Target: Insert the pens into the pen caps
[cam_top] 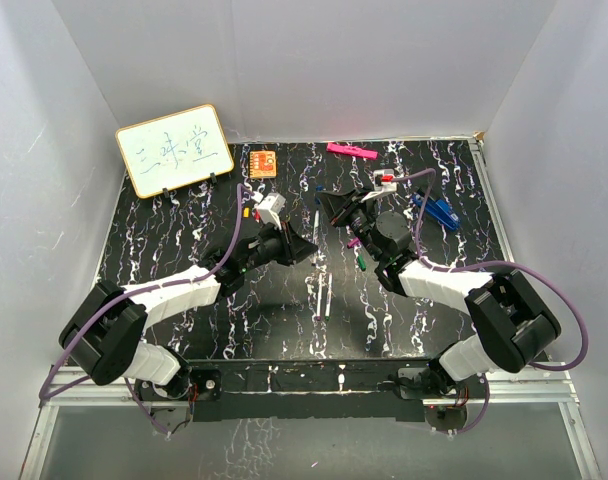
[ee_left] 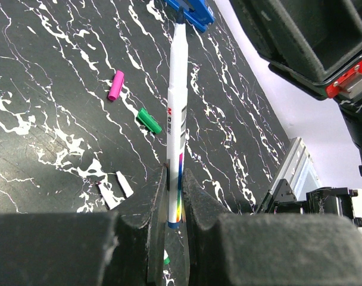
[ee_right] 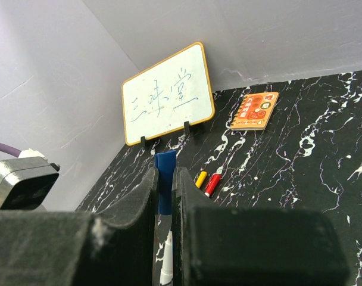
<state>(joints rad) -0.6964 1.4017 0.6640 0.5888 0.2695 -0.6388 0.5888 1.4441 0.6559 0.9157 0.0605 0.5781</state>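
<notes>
Both arms, left arm point(cam_top: 174, 290) and right arm point(cam_top: 434, 275), reach in high over the table point(cam_top: 164, 250) centre, wrists angled toward each other. Left claw point(ee_left: 173, 176) clamped on a pen point(ee_left: 176, 89). Right claw point(ee_right: 165, 173) clamped on the blue cap point(ee_right: 165, 189), facing it over the table centre.

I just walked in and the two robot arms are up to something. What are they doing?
The left claw is gripping a white pen, and the right claw is gripping a blue cap. They hold them together above the table, and the pen's tip meets the cap. A green cap, a purple cap, a yellow cap and a red cap lie loose on the table.
</notes>
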